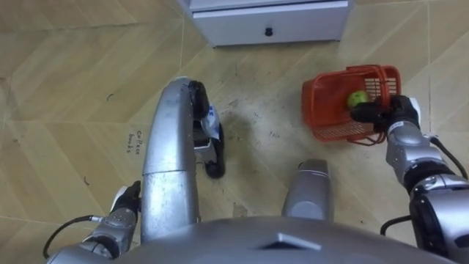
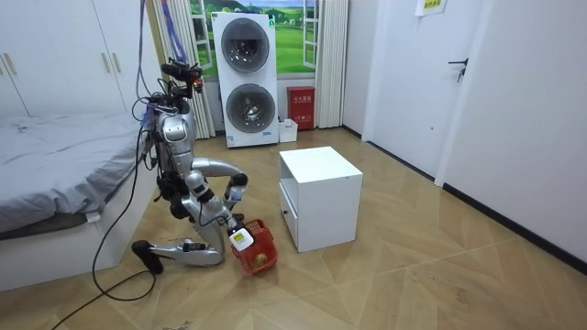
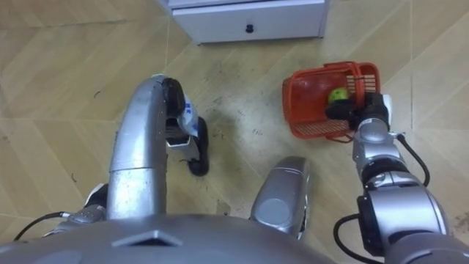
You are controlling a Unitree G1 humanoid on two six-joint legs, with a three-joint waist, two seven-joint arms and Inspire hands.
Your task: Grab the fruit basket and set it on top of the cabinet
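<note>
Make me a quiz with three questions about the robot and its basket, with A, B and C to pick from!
1. Where is the basket?
A. On the bed
B. On the floor, by the robot's right side
C. On top of the washing machine

2. What colour is the fruit in the basket?
A. Green
B. Purple
C. Blue

3. What is the right hand doing?
A. Gripping the basket's handle with curled fingers
B. Lying flat on the floor
C. Pulling a drawer knob

Answers:
1. B: the basket sits low on the wooden floor beside the kneeling robot.
2. A: one small green fruit shows through the orange mesh.
3. A: the dark fingers wrap over the basket's handle.
</note>
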